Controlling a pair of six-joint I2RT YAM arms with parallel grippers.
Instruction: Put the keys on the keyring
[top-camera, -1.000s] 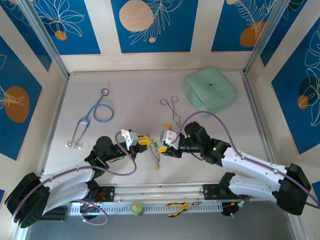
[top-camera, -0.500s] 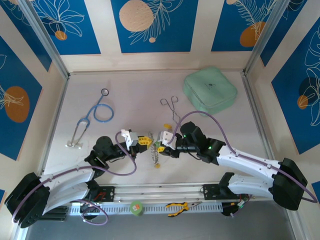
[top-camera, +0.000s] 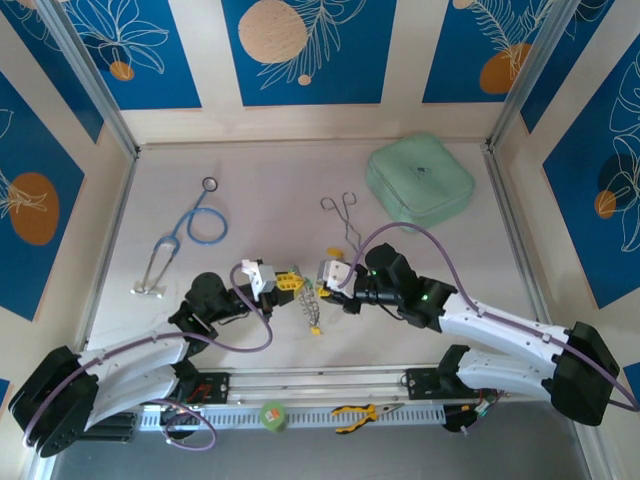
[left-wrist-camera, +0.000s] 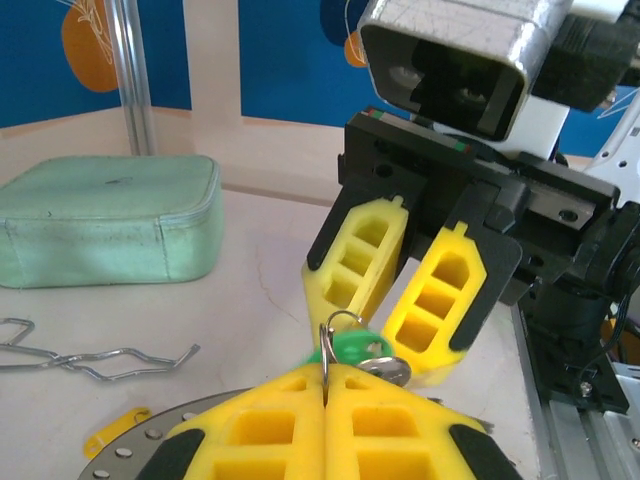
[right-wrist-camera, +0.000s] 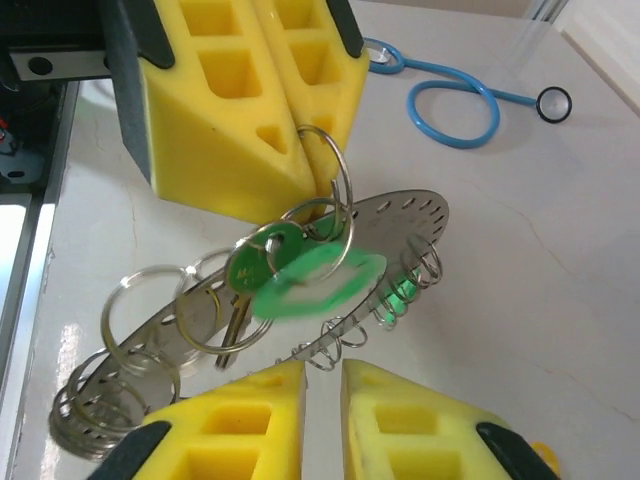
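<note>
- The keyring (right-wrist-camera: 400, 215) is held near mid-table by one small rim loop, pinched in the pressed-together left gripper (right-wrist-camera: 312, 172).
- A green key (right-wrist-camera: 310, 280) is seen at that loop; nothing is gripped by the narrowly parted right gripper (right-wrist-camera: 322, 372).
- A yellow key (left-wrist-camera: 112, 436) is left unthreaded beside the keyring.
- Whether the blurred green key is fully threaded cannot be told.

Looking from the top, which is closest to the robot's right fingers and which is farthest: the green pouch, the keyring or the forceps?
Going out from the right fingers in the top view:
1. Keyring, right beside them in the middle of the table.
2. Forceps, farther back on the table.
3. Pouch, farthest, at the back right.
</note>
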